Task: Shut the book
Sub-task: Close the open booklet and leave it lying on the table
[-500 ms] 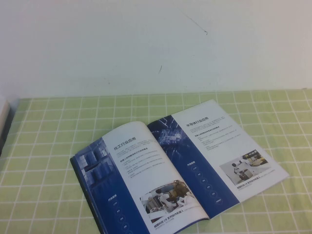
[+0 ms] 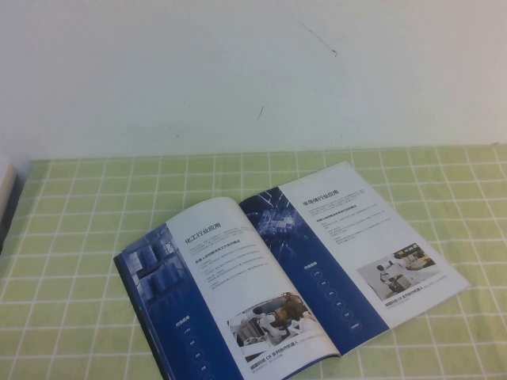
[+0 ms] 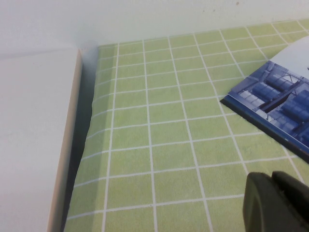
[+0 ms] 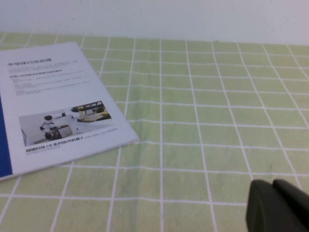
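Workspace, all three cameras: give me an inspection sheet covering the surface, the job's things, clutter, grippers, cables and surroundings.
Surface: green checked tablecloth, lying flat.
Job's things: book lying open, both pages face up, not yet closed.
Clutter: nothing seen.
Grippers: left gripper shut, clear of the book, near the left page's corner; right gripper shut, clear of the book, near the right page's corner. Neither shows in the high view.
Cables: nothing seen.
Surroundings: white wall behind the table, with a few small marks; pale board along the table's left edge.
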